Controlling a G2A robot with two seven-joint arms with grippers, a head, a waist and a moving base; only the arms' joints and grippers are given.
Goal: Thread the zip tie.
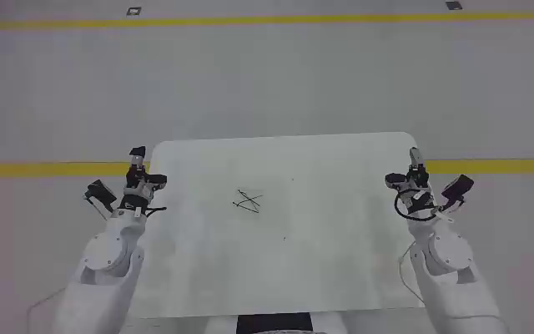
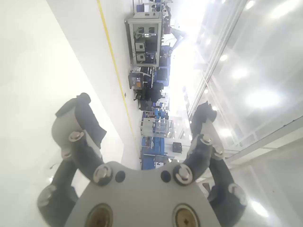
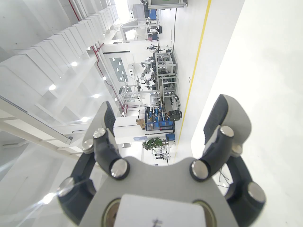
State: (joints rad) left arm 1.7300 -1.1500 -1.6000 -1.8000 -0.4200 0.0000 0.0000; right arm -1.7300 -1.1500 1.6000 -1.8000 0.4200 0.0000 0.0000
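Thin dark zip ties [image 1: 247,201] lie crossed over each other near the middle of the white table [image 1: 334,250]. My left gripper [image 1: 136,155] sits at the table's left edge, well away from them, pointing toward the far side. In the left wrist view this gripper [image 2: 142,112] is open with nothing between its fingers [image 2: 80,116]. My right gripper [image 1: 414,157] sits at the table's right edge, also pointing away. The right wrist view shows it [image 3: 163,116] open and empty, and the zip ties [image 3: 222,178] appear as thin lines beside its linkage.
The white table has rounded far corners [image 1: 409,139]. Beyond it lies grey floor with yellow lines [image 1: 267,18]. The wrist views look out at machines and racks [image 2: 144,41] far across the hall.
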